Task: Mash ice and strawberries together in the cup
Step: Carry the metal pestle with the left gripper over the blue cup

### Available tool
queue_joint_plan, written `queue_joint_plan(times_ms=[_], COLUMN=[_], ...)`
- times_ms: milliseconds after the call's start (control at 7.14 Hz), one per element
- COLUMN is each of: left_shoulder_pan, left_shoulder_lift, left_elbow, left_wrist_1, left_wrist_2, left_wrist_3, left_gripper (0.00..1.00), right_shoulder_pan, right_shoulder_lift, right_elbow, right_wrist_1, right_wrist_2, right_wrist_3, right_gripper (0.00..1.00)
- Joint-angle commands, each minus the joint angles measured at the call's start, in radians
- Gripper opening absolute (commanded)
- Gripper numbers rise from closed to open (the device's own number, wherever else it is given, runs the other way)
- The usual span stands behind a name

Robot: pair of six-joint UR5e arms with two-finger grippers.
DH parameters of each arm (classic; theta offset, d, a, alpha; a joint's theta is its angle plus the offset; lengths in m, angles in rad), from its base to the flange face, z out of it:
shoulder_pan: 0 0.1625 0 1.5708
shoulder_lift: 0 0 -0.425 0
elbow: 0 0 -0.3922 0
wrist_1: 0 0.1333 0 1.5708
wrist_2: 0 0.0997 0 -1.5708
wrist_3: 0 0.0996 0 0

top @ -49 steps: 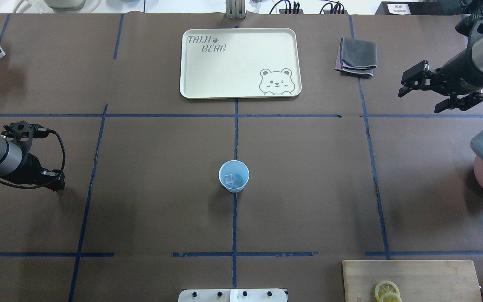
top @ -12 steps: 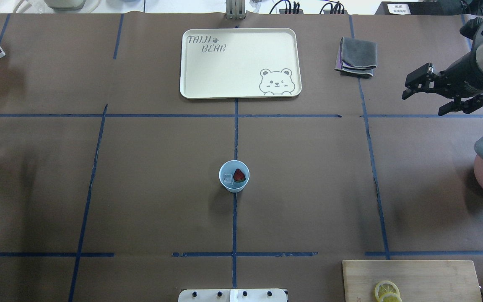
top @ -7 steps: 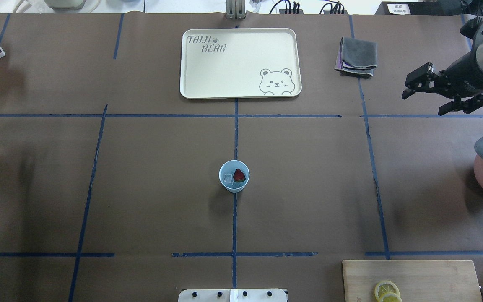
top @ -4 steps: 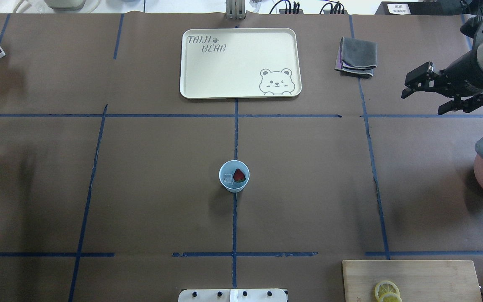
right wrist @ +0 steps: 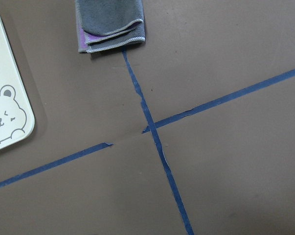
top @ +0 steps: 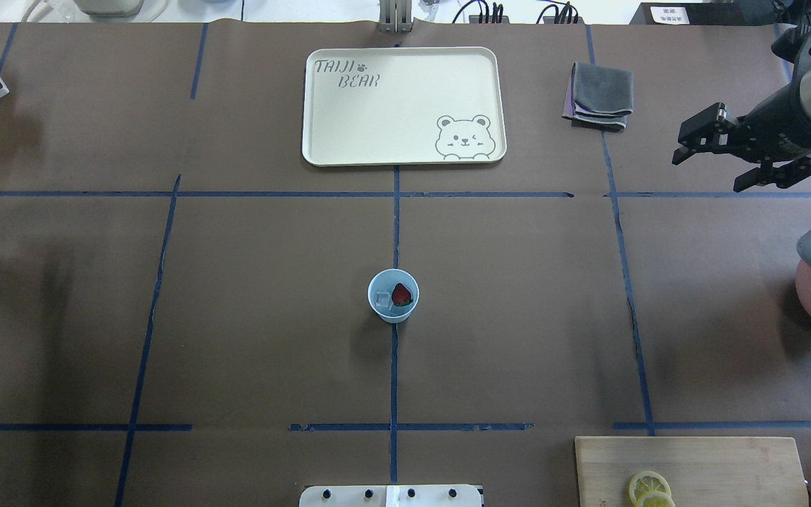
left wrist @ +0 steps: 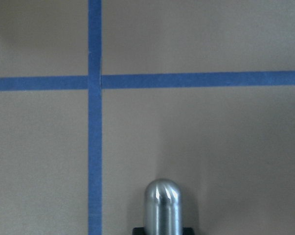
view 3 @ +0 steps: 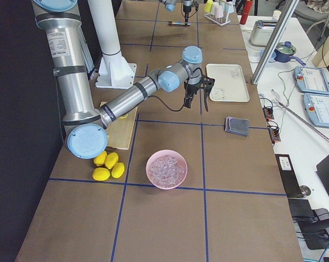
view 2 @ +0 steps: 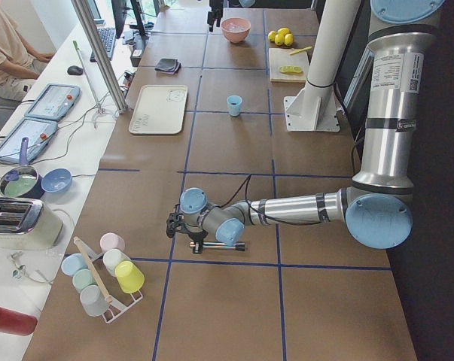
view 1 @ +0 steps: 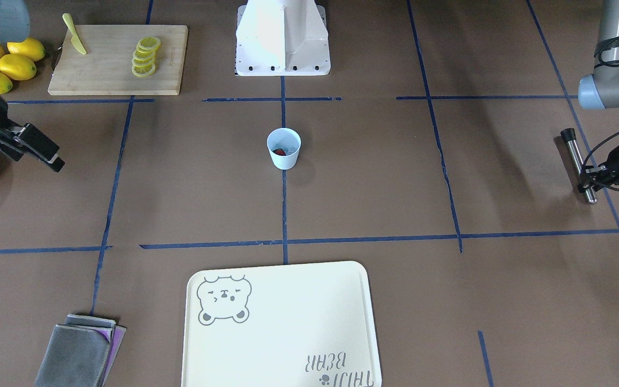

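Observation:
The pale-blue cup (top: 393, 311) stands at the table's centre on the blue tape line and also shows in the front view (view 1: 283, 157). Inside lie a dark-red strawberry (top: 401, 293) and a clear ice chunk (top: 382, 301). My left gripper (view 1: 592, 181) is low at the table's far left end, over a metal rod (view 1: 575, 158) that lies on the table. The rod's rounded end (left wrist: 162, 205) shows in the left wrist view. The jaws are shut on it. My right gripper (top: 705, 172) hangs open and empty at the far right.
A cream bear tray (top: 405, 105) and a folded grey cloth (top: 599, 96) lie at the back. A pink bowl of ice (view 3: 167, 169) sits at the right, near whole lemons (view 1: 3, 62). A cutting board (top: 729, 458) holds lemon slices. A cup rack (view 2: 99, 278) stands far left.
Since the oldest frame a strawberry has landed in the cup and my left arm has drawn back to the left edge. Lately it has come down over the rod. The right gripper barely moved.

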Motion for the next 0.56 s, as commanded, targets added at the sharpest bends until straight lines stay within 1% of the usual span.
queue_joint_plan(times_ms=[0,140,280,420], left_shoulder_pan=[-0.002,-0.002,-0.001,0.001], left_shoulder_lift=[-0.009,-0.034,-0.069,-0.128], left_elbow=[-0.099,-0.184,-0.259,-0.358], left_wrist_1=[0.000,0.008,0.006,-0.014], left_wrist_2=[-0.134,-0.140,-0.171,-0.185], left_wrist_3=[-0.001,-0.036,-0.173,-0.314], left_gripper=[0.00,0.00,0.00,0.00], right_shoulder_pan=[0.000,0.001,0.000,0.001], right_shoulder_lift=[0.002,0.001,0.001,0.002], right_elbow=[-0.001,0.002,-0.002,-0.004], right_wrist_1=[0.000,0.000,0.000,0.000], right_wrist_2=[0.000,0.000,0.000,0.000], right_wrist_3=[0.000,0.000,-0.002,-0.009], right_gripper=[1.00,1.00,1.00,1.00])
